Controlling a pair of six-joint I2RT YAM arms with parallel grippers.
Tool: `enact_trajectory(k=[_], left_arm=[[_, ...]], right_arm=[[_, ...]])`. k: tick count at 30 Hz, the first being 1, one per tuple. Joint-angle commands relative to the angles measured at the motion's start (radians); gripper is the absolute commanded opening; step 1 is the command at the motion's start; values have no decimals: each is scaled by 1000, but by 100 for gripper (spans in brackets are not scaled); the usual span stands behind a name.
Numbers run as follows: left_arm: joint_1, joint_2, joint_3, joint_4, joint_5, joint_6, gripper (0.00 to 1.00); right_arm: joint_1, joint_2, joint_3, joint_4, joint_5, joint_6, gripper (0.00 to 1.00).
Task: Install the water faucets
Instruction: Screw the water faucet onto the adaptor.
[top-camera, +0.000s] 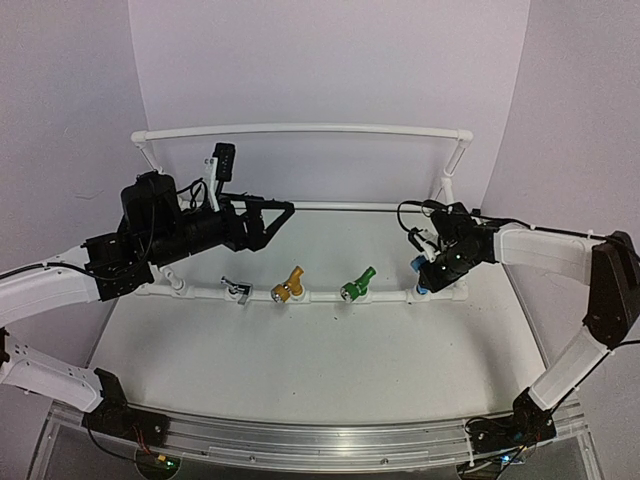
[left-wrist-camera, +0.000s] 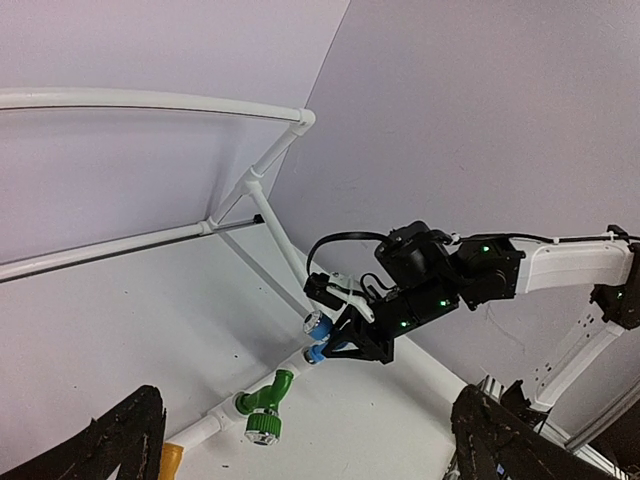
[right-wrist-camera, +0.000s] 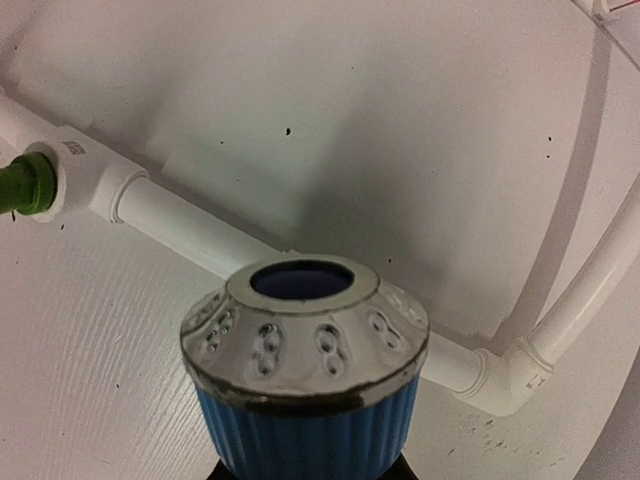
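No legible text or numbers; only a tiny unreadable mark on the white tee fitting (right-wrist-camera: 90, 178)

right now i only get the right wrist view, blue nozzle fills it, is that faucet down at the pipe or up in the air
observer: down at it. the blue faucet has its lower end at the right end of the front pipe; seated or not, i cannot tell
operator: other three on?
observer: silver faucet, yellow faucet and green faucet stand in a row on that pipe, left of the blue one
operator: left arm in my way?
observer: no, the left gripper hangs open up behind the silver faucet, far from the blue one
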Motion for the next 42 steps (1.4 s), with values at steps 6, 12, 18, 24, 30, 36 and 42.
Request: enact_trajectory(k=[6,12,18,24,30,36,42], left_arm=[[6,-27,16,14,-30,-2,100],[6,-23,18,14,-35,-3,100],[6,-18,18,19,-41,-6,100],[6,-14,18,23,-41,-8,100],[6,-19,14,22,-40,-8,100],[6,-22,8,24,-41,-9,100],[7,-23,7,26,-41,-11,100]], right_arm=[[-3,57,17,-89,24,272,0],[-2,53,-5,-87,2,399,0],[-3,29,-6,-95,-16,503,0],[-3,23,2,-106,-55,545,0],[-3,8,11,-113,-44,547,14],[-3,-13,13,-113,-28,543,21],[-3,-16,20,-114,-16,536,22]])
